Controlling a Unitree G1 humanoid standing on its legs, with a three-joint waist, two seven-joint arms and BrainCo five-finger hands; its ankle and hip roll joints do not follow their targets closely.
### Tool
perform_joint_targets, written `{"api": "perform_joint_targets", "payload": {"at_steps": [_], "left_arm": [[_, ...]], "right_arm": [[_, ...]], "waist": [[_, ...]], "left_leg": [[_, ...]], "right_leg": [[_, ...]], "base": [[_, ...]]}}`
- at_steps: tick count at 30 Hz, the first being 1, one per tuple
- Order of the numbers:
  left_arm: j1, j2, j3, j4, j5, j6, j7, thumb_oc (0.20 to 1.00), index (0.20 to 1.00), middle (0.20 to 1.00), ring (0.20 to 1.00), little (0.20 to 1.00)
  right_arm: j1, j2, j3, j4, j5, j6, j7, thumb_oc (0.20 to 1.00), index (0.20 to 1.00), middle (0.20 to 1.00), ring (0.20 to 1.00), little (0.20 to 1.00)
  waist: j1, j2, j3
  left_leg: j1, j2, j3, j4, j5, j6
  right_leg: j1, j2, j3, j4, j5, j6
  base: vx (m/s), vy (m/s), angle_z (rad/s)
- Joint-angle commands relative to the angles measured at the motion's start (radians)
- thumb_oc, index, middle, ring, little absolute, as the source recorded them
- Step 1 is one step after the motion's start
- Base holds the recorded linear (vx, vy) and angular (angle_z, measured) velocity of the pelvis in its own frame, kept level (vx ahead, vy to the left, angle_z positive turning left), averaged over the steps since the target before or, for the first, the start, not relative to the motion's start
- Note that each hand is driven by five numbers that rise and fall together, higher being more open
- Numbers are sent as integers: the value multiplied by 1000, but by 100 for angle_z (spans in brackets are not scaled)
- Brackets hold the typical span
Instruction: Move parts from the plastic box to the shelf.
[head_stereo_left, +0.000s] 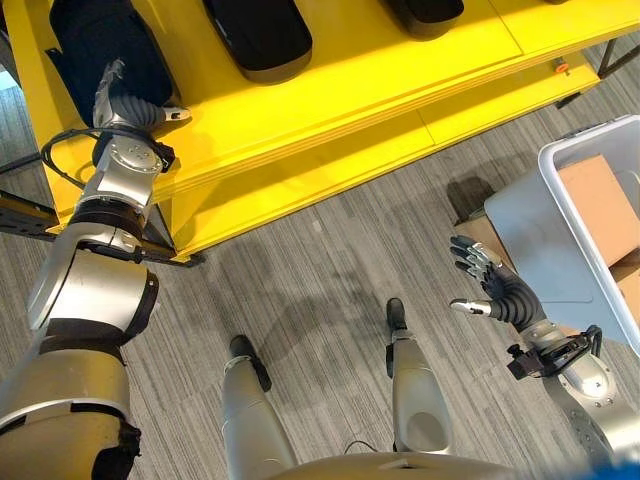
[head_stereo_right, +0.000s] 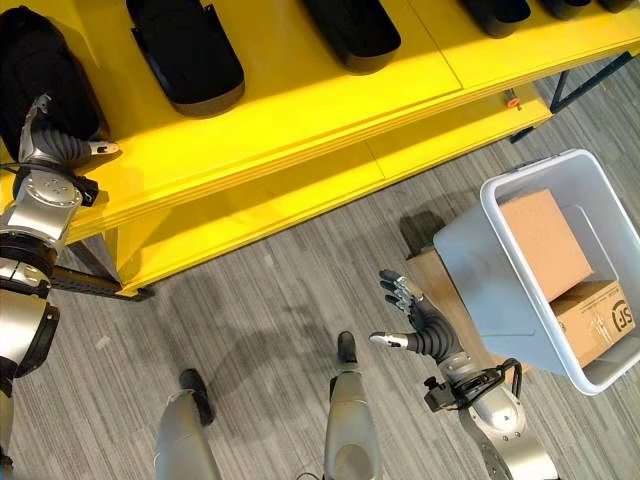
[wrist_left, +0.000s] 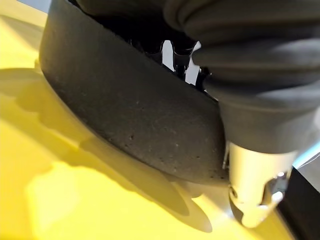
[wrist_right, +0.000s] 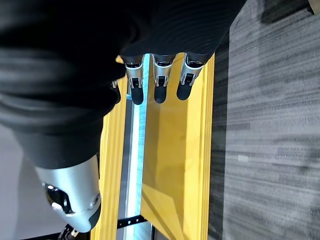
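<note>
My left hand (head_stereo_left: 135, 105) is up on the yellow shelf (head_stereo_left: 330, 110), set against the near side of a black part (head_stereo_left: 105, 40) that lies on the top board. In the left wrist view the part's rough dark wall (wrist_left: 130, 105) stands right in front of my hand and rests on the yellow board; my fingers reach in over its rim and are lost in the dark hollow, so I cannot tell whether they grip it or lie loose. My thumb (head_stereo_left: 176, 115) stays outside the part, pointing along the board away from it.

Farther along the shelf from that hand lie more black parts: one (head_stereo_right: 187, 55) just beyond the part I am touching, another (head_stereo_right: 355, 30) past that, and others near the far end.

My right hand (head_stereo_right: 415, 325) hangs low over the grey carpet (head_stereo_right: 270, 300), well apart from the shelf, with nothing in it. Its fingers (wrist_right: 159, 80) are straight and relaxed, side by side, the thumb held out from them. Just beside this hand, on its outer side, stands the pale plastic box (head_stereo_right: 480, 265), tilted. Inside it I see two brown cardboard cartons, one (head_stereo_right: 545, 245) leaning against the wall nearest my hand and one (head_stereo_right: 590, 320) beside it.
</note>
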Motion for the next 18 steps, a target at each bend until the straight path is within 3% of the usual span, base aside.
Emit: {"api": "perform_joint_targets", "payload": {"at_steps": [1,18], "left_arm": [[-100,74,-16,46,49,-17,11,1000,1000,1000,1000,1000],[-138,136,-143,0,235,-6,14,1000,1000,1000,1000,1000]], "right_arm": [[-9,-45,-79,-26,47,-34,10,1000,1000,1000,1000,1000],[7,-57,-114,-32,46,-39,22,1000,1000,1000,1000,1000]], "waist": [[6,-3,-15],[15,5,-9]], "left_leg": [[42,25,-66,-79,93,-32],[11,19,-71,-60,87,-24]], "right_leg": [[-16,-35,46,147,-33,21],[-39,-37,48,151,-27,20]], "base": [[0,0,0],[0,0,0]]}}
